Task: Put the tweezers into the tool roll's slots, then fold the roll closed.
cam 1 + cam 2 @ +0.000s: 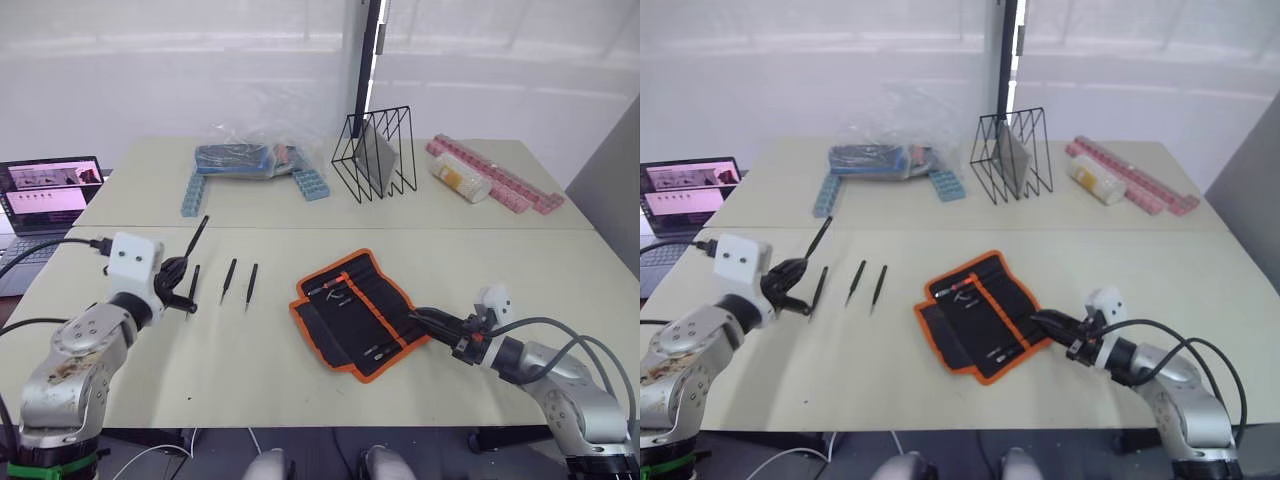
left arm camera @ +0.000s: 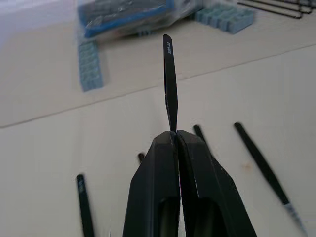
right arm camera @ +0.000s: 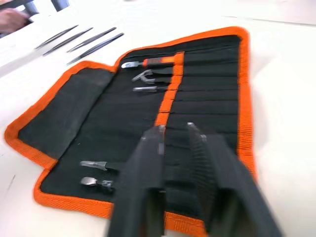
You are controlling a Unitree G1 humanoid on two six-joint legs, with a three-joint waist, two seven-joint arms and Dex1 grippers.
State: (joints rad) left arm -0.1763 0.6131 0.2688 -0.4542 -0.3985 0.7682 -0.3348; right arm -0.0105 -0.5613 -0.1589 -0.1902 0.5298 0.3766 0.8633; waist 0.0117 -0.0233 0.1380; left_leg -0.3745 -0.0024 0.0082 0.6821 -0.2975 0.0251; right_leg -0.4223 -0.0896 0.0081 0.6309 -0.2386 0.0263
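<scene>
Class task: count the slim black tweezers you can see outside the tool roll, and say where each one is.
5. One slim black metal tweezer is held up in the left gripper; four lie side by side on the beige table. More may be hidden.

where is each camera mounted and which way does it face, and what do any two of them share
Left eye view: on the head, looking forward and down at the table; both arms show, left gripper and right gripper.
Right eye view: the head's other eye, same scene.
Left wrist view: on the left wrist, looking along its fingers shut on one of the tweezers.
Right wrist view: on the right wrist, looking along its nearly closed fingers over the tool roll.
Shared: the right wrist view and the eye views show the tool roll.
</scene>
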